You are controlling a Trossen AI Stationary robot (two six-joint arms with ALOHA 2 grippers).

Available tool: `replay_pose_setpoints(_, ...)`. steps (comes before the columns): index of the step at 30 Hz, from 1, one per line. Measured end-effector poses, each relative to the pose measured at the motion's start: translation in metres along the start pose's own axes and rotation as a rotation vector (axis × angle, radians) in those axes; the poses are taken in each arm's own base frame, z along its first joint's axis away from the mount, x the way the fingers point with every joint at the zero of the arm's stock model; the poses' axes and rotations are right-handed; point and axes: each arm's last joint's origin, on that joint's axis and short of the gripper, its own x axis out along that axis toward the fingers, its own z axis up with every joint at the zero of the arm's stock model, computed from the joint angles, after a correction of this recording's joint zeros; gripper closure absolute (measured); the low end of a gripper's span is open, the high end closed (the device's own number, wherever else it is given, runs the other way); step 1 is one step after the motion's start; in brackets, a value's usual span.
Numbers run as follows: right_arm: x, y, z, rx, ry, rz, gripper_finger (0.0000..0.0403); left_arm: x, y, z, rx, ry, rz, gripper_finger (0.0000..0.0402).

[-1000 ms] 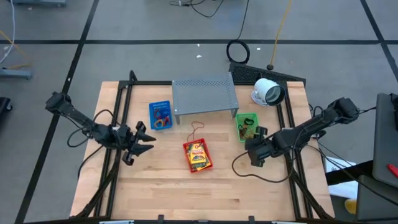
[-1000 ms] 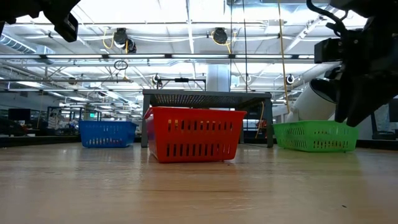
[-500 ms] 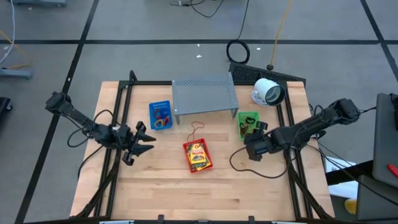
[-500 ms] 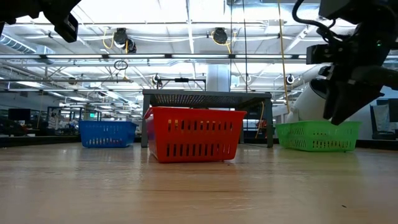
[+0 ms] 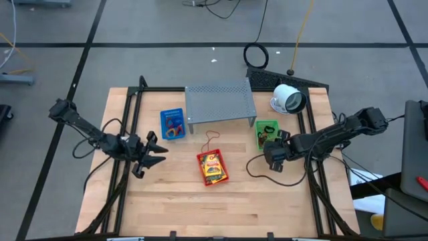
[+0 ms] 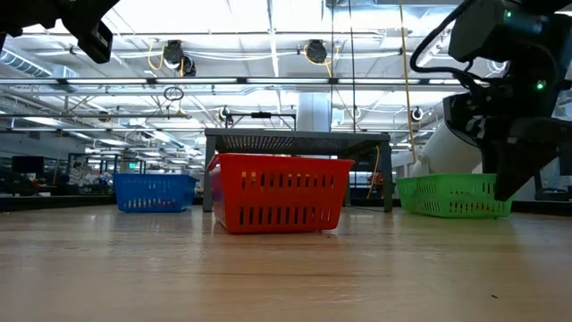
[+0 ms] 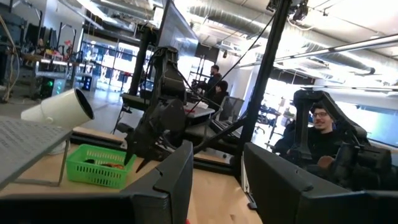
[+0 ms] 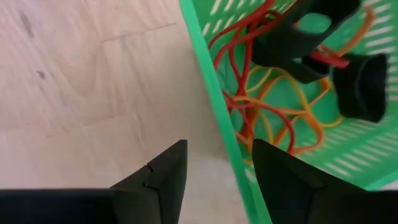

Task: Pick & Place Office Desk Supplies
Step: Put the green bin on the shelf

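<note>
A wooden table carries a grey perforated shelf at its far side, with three small baskets spread before it: a red basket at centre holding a yellow packet, a blue basket to its left with rubber-band loops, and a green basket to its right. The right gripper hovers low at the green basket's near edge, fingers parted with its rim between them; the left gripper waits open and empty over the table's left side. The risk, judging from here, is that a descent this close to the rim lands one finger on the plastic wall, shoving or tipping the light basket rather than reaching its contents. The right wrist view best reveals what the green basket holds: tangled red and orange bands and black clip-like pieces, with the rim lying between the fingers. The low view shows only the baskets' sides, while the left wrist view shows people seated beyond the table.
</note>
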Motion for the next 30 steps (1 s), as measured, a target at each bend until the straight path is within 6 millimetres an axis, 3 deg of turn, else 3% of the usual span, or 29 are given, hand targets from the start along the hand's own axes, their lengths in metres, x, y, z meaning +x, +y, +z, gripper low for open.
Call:
replay_pose_setpoints(6, 0.003, 0.001, -0.002, 0.029, 0.004, 0.02, 0.0269, 0.0, 0.0, -0.001, -0.006, 0.006, 0.001, 0.0247)
replay_pose_setpoints(12, 0.003, 0.002, -0.001, 0.008, 0.005, 0.048, 0.039, 0.0, 0.0, -0.001, -0.006, 0.006, 0.001, 0.0247)
replay_pose_setpoints(22, -0.004, 0.007, 0.002, 0.034, -0.027, 0.041, 0.0402, 0.0, 0.0, -0.001, -0.003, 0.008, 0.004, 0.0247)
replay_pose_setpoints(26, -0.021, 0.009, 0.01, 0.025, -0.026, 0.043, 0.0402, 0.0, 0.0, -0.001, -0.003, 0.01, 0.004, 0.0247)
replay_pose_setpoints(30, -0.051, 0.007, 0.021, 0.02, 0.001, 0.026, 0.0402, 0.0, 0.0, -0.001, -0.028, 0.013, 0.005, 0.0247)
